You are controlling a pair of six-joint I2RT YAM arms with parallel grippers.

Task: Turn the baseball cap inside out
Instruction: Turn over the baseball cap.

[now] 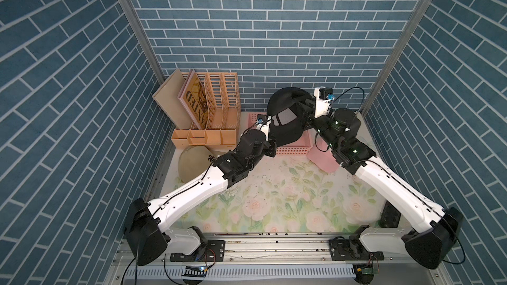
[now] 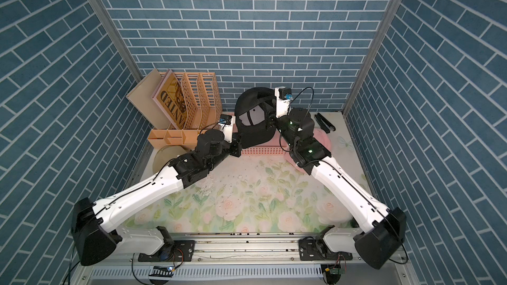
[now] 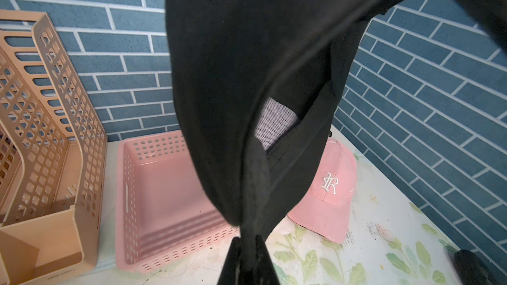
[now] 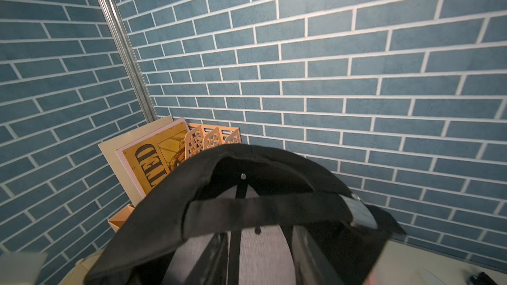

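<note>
Though top views hide this, left end effector [image 3: 248, 242] clamps black cap [image 3: 233, 91]; right end effector [image 4: 260, 248] stands parted.

Blue brick-pattern walls [image 1: 260, 23] close in three sides and meet at metal corner posts [image 1: 134, 23]. A floral table [image 1: 274, 201] lies under even, soft light. To the left of the left gripper [image 3: 248, 245], an orange file rack [image 1: 222, 100] stands against the back wall. A pink basket [image 3: 170, 193] sits beneath the gripper.

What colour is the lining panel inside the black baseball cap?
Light grey woven lining panel, clearest in the left wrist view.
</note>
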